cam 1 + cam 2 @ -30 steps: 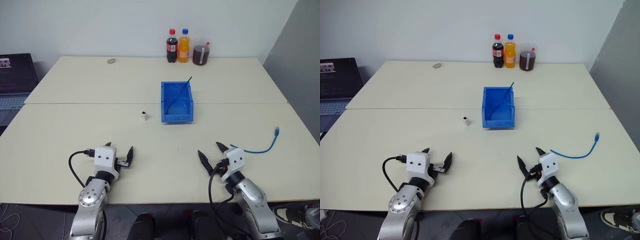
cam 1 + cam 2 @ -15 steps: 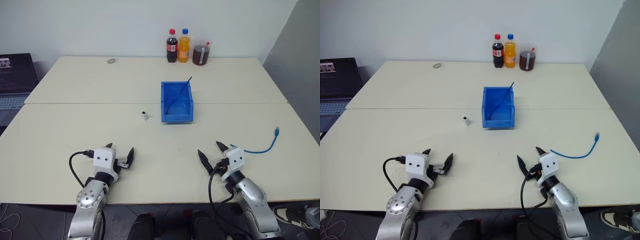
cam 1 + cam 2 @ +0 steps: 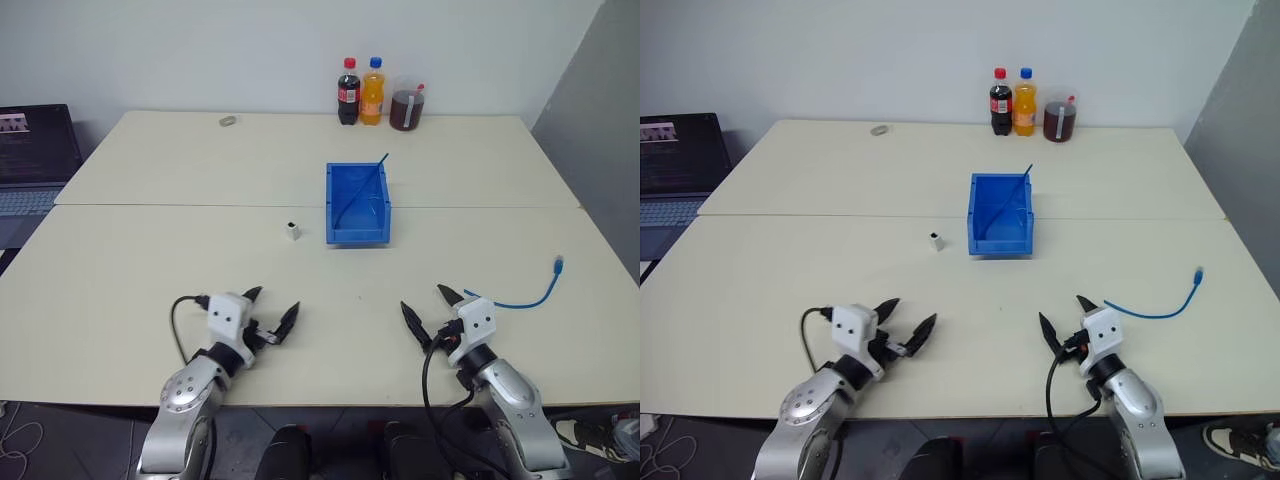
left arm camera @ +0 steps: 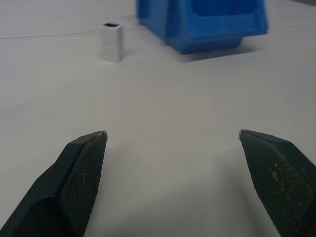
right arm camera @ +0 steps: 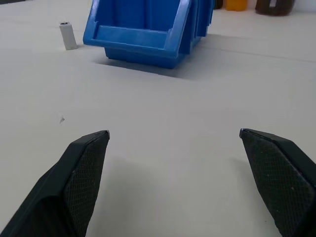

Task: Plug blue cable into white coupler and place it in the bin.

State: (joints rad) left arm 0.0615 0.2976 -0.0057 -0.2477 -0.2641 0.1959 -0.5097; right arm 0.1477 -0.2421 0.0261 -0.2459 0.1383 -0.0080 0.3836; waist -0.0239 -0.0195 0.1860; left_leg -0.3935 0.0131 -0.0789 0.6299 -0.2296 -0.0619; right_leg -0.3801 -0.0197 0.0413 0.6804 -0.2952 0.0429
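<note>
Both your claws hang spread and empty. The blue cable [image 3: 520, 298] lies well right of the bin [image 3: 357, 205], its tail end just beside your right claw [image 3: 427, 306]; the white coupler [image 3: 292, 231] stands just left of the bin, ahead of your left claw [image 3: 270, 309].

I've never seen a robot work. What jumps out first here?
A bright blue bin sits mid-table, a tiny white coupler just to its left. Nearer, two open black grippers, left and right, hover over the table, a thin blue cable curling beside the right one.
</note>
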